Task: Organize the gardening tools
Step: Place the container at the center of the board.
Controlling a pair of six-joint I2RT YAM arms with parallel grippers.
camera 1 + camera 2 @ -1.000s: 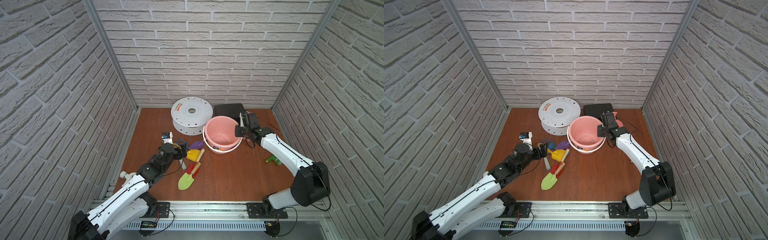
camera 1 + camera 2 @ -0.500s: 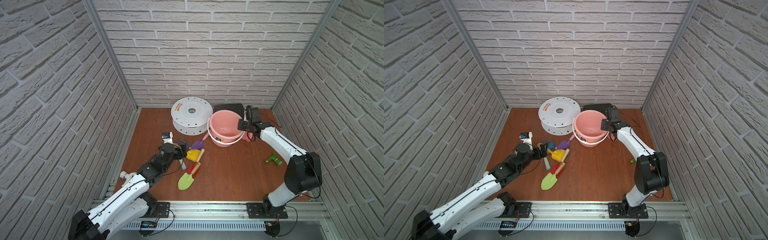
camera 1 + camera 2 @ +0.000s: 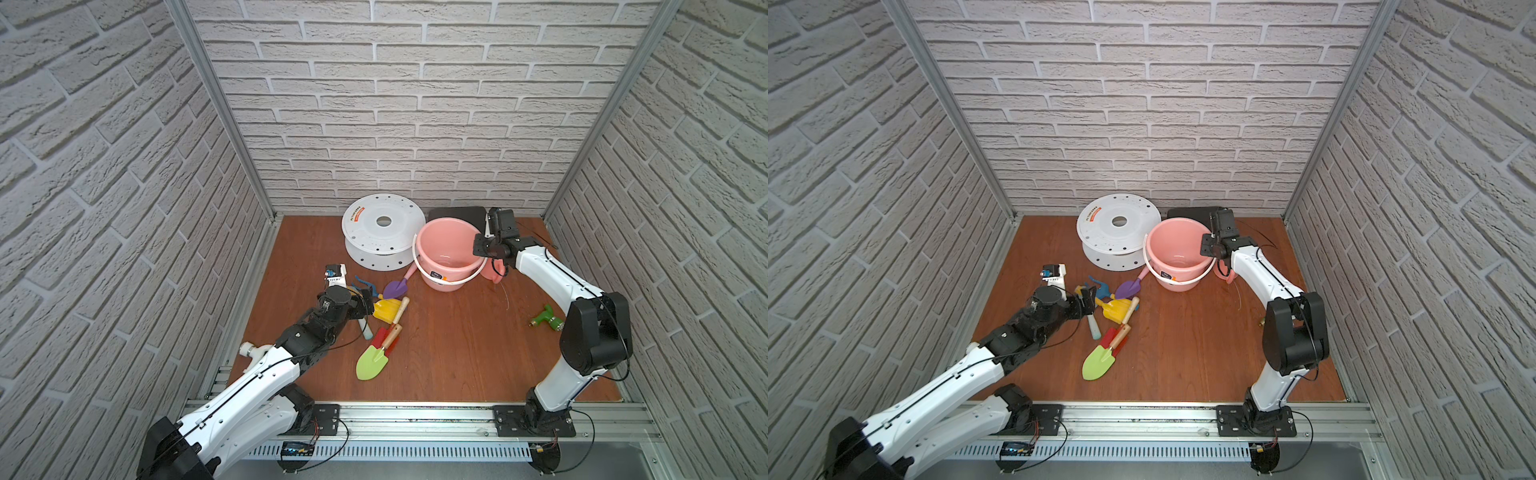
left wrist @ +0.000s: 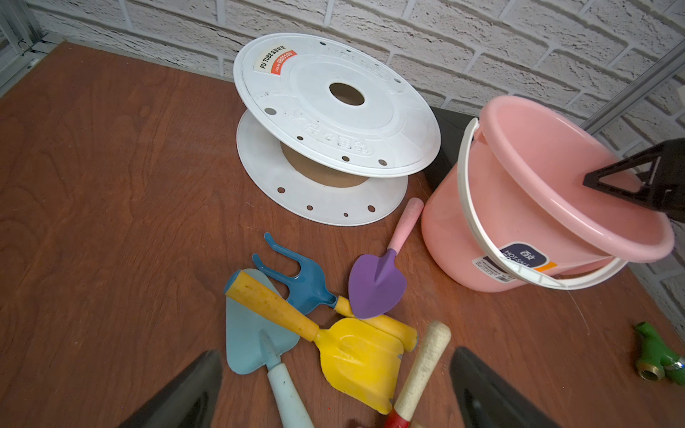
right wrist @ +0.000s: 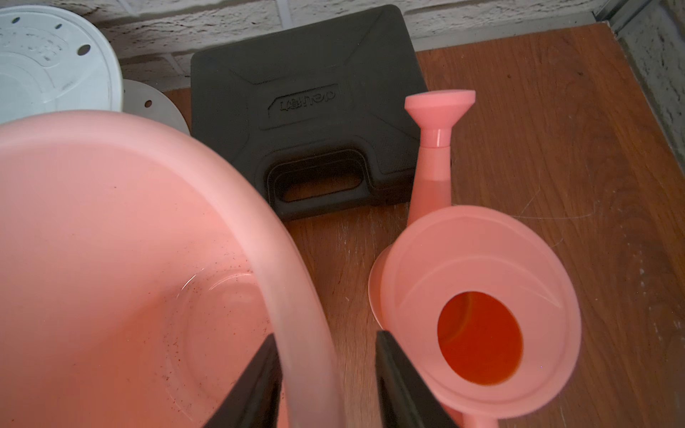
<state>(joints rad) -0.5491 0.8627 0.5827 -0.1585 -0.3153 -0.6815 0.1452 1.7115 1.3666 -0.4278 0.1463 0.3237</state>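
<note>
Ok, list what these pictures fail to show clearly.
- Watering can: handle cut by the right wrist view's edge; mostly behind the right arm and bucket in both top views.
- Red tool under the green spade: only edges show in both top views; kind unclear.
- Tap fitting: in a top view the right arm hides all but its brass tip.
- Black case: mostly behind the bucket in both top views.

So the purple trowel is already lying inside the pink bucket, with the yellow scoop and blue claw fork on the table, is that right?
Not quite: the purple trowel lies on the table just outside the pink bucket, not inside it, as the left wrist view shows. The yellow scoop and blue claw fork are indeed on the table.
</note>
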